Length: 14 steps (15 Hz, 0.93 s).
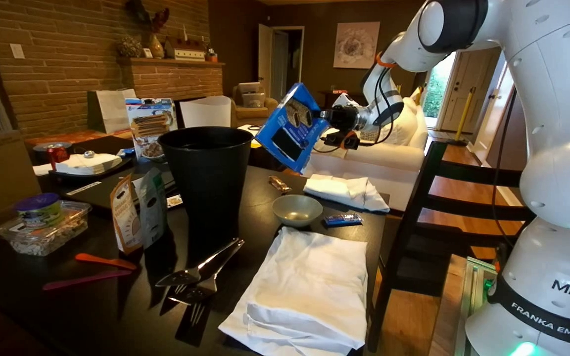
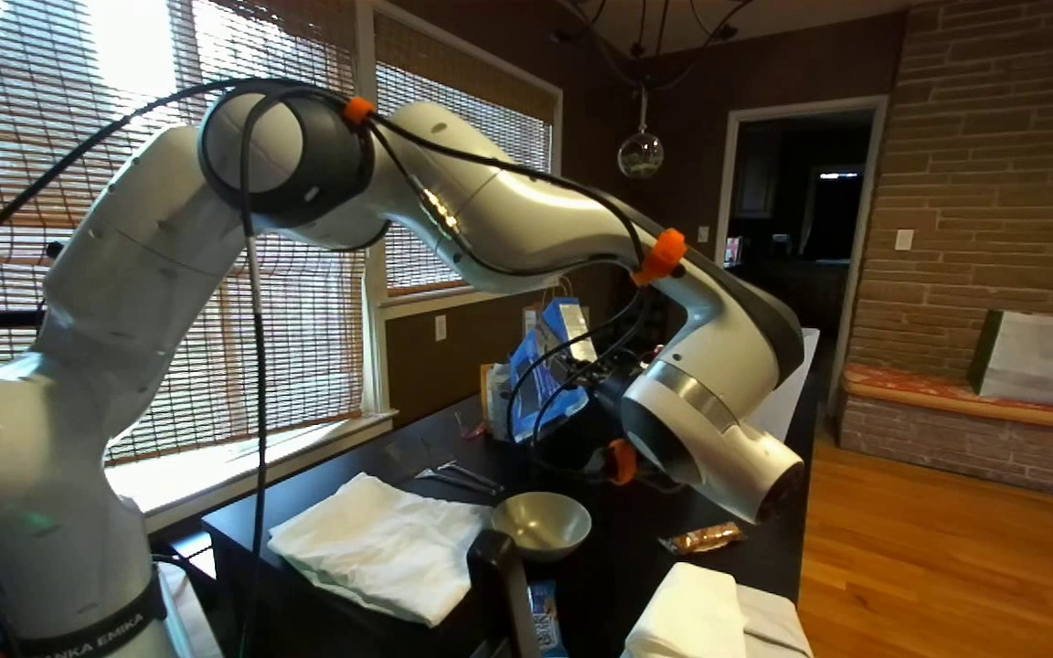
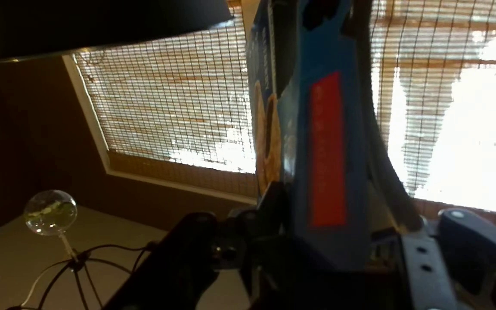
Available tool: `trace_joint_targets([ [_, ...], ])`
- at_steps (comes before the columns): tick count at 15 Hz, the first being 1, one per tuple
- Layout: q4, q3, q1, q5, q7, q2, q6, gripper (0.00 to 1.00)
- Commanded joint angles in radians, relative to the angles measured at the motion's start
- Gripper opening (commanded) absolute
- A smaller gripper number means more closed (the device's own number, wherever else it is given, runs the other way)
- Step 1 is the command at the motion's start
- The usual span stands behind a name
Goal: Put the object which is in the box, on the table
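Blue carton (image 3: 306, 142), one: foremost in the wrist view, narrow side with red label (image 3: 327, 150) showing. Raised above the counter (image 1: 260, 242) and tilted in both exterior views, probably so that what it holds can slide out.

Contents, meant for the counter: not visible; whether inside, cannot be told.

Jaws: part-closed, clamped on the carton across its thickness near an edge, the gap fixed by that thickness. Most of the carton juts free, a hold that should suit tipping.

Black bin (image 1: 206, 188), tall: upright beside the carton in an exterior view; depth between the two uncertain. Its height may explain the high carry.

Grey bowl (image 1: 297, 210): rim up, between the bin and a blue bar (image 1: 343, 220), wrapped, lying flat.

Copper-coloured bar (image 1: 279, 184), wrapped: likewise flat, near the bowl.

White cloth (image 1: 309, 291): folded, just beside the bowl, perhaps tucked compact to save room.

Serving utensils (image 1: 205, 288), two: laid side by side, handles aligned, apparently for easy picking up.

Orange pouch (image 1: 125, 215) and green pouch (image 1: 153, 207): upright, seemingly self-supporting on their bases.
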Motion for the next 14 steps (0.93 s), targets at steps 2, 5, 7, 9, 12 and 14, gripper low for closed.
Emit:
trace_joint_targets([
  [2,0.003,0.035,-0.04,0.061,0.07,-0.006,-0.115,0.09],
  [5,0.055,-0.001,-0.01,0.0,-0.092,0.001,-0.059,0.09],
  [7,0.053,-0.007,-0.009,0.002,-0.11,0.0,-0.055,0.09],
  [9,0.027,0.006,-0.02,0.039,-0.071,-0.005,-0.069,0.09],
  [12,0.048,-0.005,-0.005,-0.02,-0.117,-0.01,-0.063,0.09],
  [14,0.052,0.0,-0.004,-0.028,-0.104,-0.018,-0.078,0.09],
])
